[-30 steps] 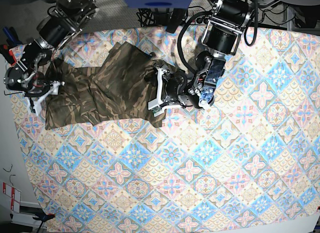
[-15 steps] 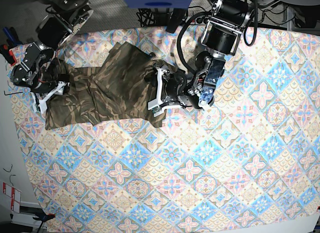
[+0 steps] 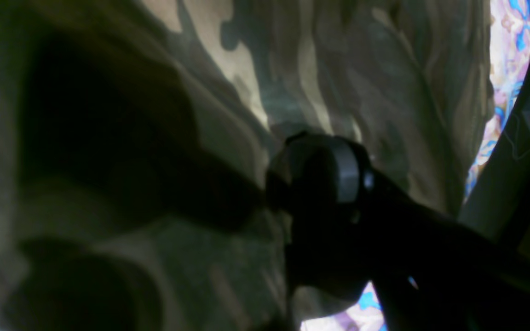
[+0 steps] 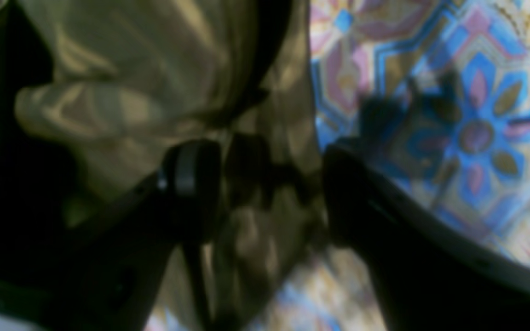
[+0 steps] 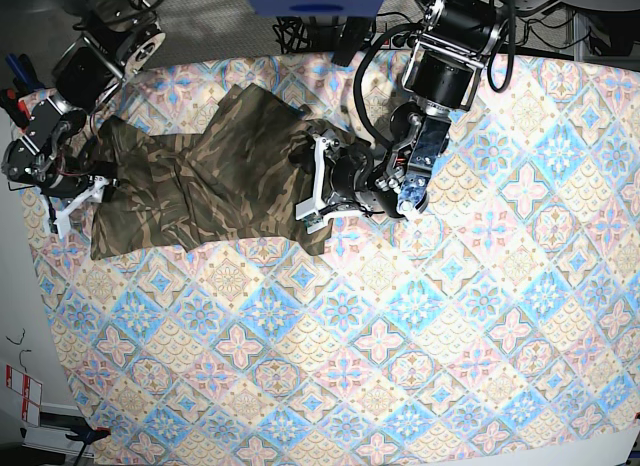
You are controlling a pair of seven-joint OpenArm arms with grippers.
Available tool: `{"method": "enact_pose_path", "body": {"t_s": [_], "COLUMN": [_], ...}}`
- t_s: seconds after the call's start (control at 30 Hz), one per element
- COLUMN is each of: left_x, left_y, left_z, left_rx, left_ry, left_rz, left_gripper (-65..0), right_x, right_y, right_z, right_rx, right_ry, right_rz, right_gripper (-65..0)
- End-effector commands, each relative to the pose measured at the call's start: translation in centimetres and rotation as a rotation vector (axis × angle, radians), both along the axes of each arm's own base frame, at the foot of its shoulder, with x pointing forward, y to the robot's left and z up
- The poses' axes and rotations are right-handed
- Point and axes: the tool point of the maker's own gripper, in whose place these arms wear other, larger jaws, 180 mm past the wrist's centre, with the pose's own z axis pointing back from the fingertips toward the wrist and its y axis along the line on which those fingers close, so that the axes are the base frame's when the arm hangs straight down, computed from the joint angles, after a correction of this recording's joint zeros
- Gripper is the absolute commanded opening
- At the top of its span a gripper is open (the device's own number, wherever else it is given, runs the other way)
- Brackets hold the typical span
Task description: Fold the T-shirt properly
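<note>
- The counter is covered by a tile-patterned tablecloth (image 5: 420,316); most of it is bare toward the near edge and the right side.
- The T-shirt (image 5: 210,181) is spread near the far left corner, still wide and rumpled, with only one flap laid over at the far edge. Folding looks barely begun, so most folds seem left to do.
- The left end effector (image 5: 312,191) is seen at the shirt's right edge, jaws part open with cloth between them; a real grip can't be told.
- The right end effector (image 4: 269,184) is set over the shirt's left edge, jaws apart and straddling the hem, not clamped.
</note>
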Motion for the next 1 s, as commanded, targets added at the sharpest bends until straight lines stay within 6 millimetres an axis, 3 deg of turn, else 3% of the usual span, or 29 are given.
{"method": "enact_pose_path", "body": {"t_s": [0.0, 0.13, 0.33, 0.5, 0.6, 0.7, 0.83, 0.97], "left_x": [-0.2, -0.2, 0.0, 0.1, 0.2, 0.2, 0.2, 0.0], "left_y": [1.2, 2.1, 2.4, 2.4, 2.3, 2.3, 2.3, 2.4], "left_z": [-0.7, -1.0, -1.0, -0.9, -0.9, -0.9, -0.9, -1.0], "left_rx": [0.077, 0.090, 0.096, 0.097, 0.097, 0.096, 0.096, 0.096], "left_ry": [0.012, 0.014, 0.009, 0.007, 0.005, 0.004, 0.004, 0.009], "left_rz": [-0.019, -0.014, -0.013, -0.012, -0.013, -0.012, -0.012, -0.012], "left_gripper": [-32.3, -32.4, -32.4, -32.4, -32.4, -32.4, -32.5, -32.6], "right_x": [0.6, -0.8, -3.0, -3.0, -2.7, -1.7, -0.9, -1.1], "right_y": [-0.1, 2.4, 3.0, 4.7, 6.4, 8.1, 8.6, 8.5], "right_z": [-0.1, -4.1, -5.2, -3.1, -0.6, 1.6, 2.4, 2.5], "right_rx": [0.020, 0.147, 0.175, 0.098, 0.026, -0.023, -0.030, -0.037], "right_ry": [-0.027, 0.006, 0.128, 0.145, 0.119, 0.082, 0.053, 0.057], "right_rz": [-0.008, -0.036, -0.016, 0.080, 0.197, 0.272, 0.277, 0.277], "right_gripper": [-30.5, -30.5, -30.8, -35.5, -40.0, -40.1, -42.5, -57.5]}}
